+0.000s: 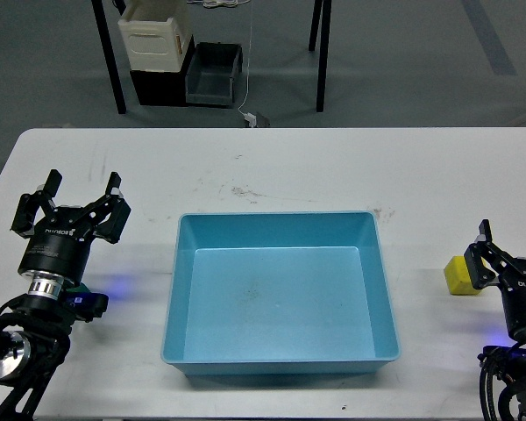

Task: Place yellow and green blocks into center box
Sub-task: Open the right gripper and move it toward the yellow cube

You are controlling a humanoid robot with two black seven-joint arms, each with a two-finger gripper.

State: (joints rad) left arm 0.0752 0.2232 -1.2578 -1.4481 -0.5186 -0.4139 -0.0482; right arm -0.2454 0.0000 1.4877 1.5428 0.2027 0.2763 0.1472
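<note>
The center box (181, 289) is a wide, shallow light-blue tray in the middle of the white table, with nothing inside. The yellow block (461, 276) rests on the table to the right of the box. My right gripper (485, 256) is right beside the block's right side with its fingers spread; the block is not between them. My left gripper (73, 200) stands open over the table left of the box, holding nothing. A small dark green patch (80, 288) shows under my left wrist. It may be the green block and is mostly hidden.
Beyond the table's far edge, on the floor, stand a cream-white crate (154, 37) and a dark grey bin (213, 74) between black table legs. A thin white cable (246, 88) hangs down to the floor there.
</note>
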